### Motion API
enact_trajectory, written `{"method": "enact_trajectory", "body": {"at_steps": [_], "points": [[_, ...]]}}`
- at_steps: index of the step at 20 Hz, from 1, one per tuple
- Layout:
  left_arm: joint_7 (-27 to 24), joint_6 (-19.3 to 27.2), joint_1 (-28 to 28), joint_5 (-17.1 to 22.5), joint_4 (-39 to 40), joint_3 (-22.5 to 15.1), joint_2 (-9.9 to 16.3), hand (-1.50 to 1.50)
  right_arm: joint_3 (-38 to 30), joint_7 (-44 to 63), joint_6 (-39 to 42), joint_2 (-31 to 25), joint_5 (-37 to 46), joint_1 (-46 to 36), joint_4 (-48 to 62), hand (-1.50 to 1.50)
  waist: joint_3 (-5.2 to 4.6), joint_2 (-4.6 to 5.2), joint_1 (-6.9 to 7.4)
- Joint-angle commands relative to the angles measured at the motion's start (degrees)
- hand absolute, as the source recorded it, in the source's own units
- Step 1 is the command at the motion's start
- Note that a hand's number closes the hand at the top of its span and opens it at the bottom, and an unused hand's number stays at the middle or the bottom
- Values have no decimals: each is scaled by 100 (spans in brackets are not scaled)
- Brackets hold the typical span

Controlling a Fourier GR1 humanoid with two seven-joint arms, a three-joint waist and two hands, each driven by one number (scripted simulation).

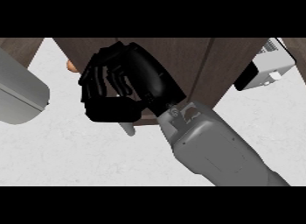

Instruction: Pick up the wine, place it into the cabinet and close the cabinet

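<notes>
My right hand (126,78) is at the middle of the view, held against the dark brown cabinet door (188,61), its grey forearm coming up from the lower right. Its fingers (97,83) are curled downward, with the thumb (113,111) tucked below them. I see nothing held in it. No wine bottle shows anywhere. A small orange bit (70,65) peeks out just left of the fingers; I cannot tell what it is. A pale grey handle-like piece (126,128) sticks out under the thumb at the door's lower edge. Of the left arm only the grey forearm (13,89) shows, at the left edge.
A white and grey appliance (269,65) stands at the upper right beside the cabinet. A vertical seam (204,74) divides the brown cabinet panels. A pale speckled surface (71,153) fills the lower part of the view.
</notes>
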Motion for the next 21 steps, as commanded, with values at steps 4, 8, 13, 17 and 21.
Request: {"method": "enact_trajectory", "body": {"at_steps": [4, 8, 13, 17, 21], "points": [[506, 471, -554, -467, -150, -566, -245, -150, -791, -775, 449, -146, -75, -391, 1226, 150, 10, 30, -70], [655, 607, -1003, -542, -1, -796, -312, -150, -958, -1335, 757, -453, -94, -233, 1574, 150, 10, 46, -100], [655, 853, -1264, -764, 113, -1037, -500, -150, -1428, -1472, 936, -901, -186, -594, 1860, 150, 9, 72, -121], [672, 942, -1595, -827, 335, -1118, -584, -150, -1355, -1713, 905, -844, -97, -594, 2167, 150, 3, 91, -131], [636, 1135, -1685, -1064, 306, -1443, -808, -150, -1364, -1904, 1049, -878, -156, -575, 2385, 150, 4, 88, -77]]}}
